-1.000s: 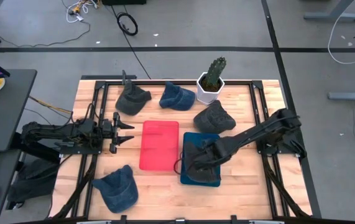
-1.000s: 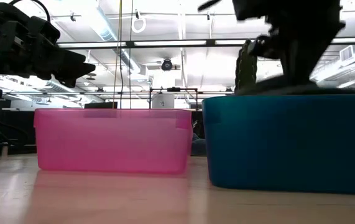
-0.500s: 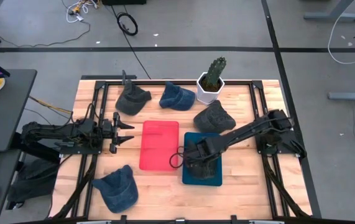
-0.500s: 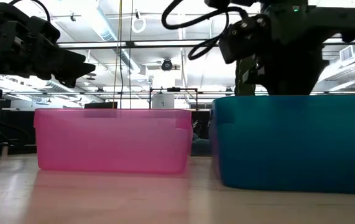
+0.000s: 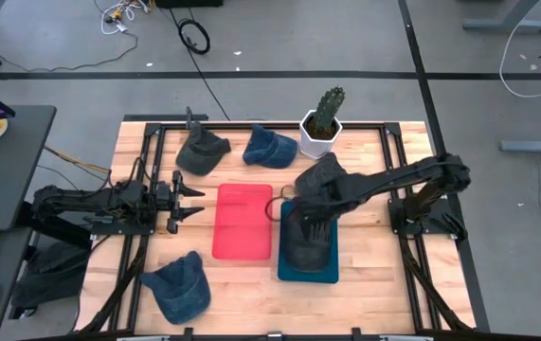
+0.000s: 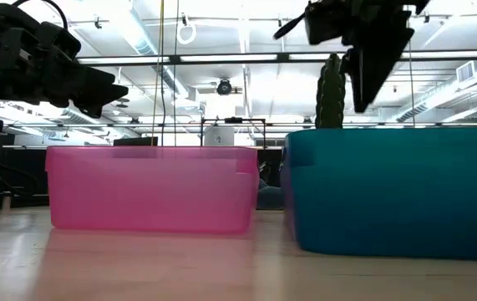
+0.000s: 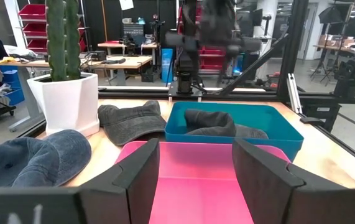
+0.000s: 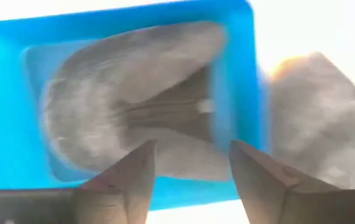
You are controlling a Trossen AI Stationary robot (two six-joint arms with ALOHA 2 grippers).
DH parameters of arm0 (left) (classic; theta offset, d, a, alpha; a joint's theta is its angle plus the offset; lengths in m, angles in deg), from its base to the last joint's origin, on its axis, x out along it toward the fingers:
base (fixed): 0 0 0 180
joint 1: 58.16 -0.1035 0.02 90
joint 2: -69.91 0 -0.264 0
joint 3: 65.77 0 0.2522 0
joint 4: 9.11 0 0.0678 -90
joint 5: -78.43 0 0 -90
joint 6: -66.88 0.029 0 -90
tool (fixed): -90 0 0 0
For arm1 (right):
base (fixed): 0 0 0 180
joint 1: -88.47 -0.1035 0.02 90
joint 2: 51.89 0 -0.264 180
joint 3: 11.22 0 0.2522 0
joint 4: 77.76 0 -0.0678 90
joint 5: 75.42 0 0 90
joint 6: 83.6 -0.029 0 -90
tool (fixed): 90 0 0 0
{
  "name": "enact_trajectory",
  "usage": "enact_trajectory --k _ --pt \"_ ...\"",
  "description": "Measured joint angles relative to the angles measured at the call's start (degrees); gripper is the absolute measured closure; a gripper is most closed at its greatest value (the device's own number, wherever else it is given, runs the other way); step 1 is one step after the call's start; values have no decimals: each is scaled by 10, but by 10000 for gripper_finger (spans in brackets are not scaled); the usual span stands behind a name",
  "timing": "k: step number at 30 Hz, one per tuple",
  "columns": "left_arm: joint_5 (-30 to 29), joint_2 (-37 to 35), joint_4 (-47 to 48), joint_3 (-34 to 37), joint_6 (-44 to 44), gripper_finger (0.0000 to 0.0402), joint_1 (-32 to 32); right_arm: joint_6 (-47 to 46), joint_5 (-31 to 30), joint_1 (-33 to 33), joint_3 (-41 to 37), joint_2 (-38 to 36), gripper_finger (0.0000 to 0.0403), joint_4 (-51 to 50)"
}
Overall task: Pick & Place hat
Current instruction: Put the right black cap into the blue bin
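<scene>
Grey cloth hat (image 5: 308, 248) in glossy teal plastic bin (image 5: 332, 272); wooden table (image 5: 242, 284).

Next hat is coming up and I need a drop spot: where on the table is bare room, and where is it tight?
The pink bin is empty. Bare wood lies between the near blue hat and the teal bin. The back row is crowded: dark hat, blue hat, cactus pot, grey hat.
</scene>
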Motion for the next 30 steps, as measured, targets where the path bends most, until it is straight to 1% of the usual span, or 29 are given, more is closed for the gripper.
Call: enact_trajectory --k 4,7,10,13,16,18,25,28,30 --pt "0 0 0 0 0 195 0 -63 -77 31 0 -28 174 -3" --pt "0 0 0 0 0 195 0 -108 -80 68 0 -31 168 -3" --pt "0 0 0 0 0 195 0 -110 -80 106 -1 -29 167 -16" --pt "0 0 0 0 0 195 0 -95 -77 145 -13 -27 167 -20" --pt "0 0 0 0 0 195 0 -63 -54 185 -38 -28 167 -3" --pt "0 0 0 0 0 195 0 -58 -43 204 -62 -29 167 10" --pt "0 0 0 0 0 195 0 -44 -19 252 -165 -30 167 100" --pt "0 0 0 0 0 195 0 -36 8 264 -197 -30 167 133" --pt "0 0 0 0 0 195 0 -33 8 268 -212 -30 167 165"
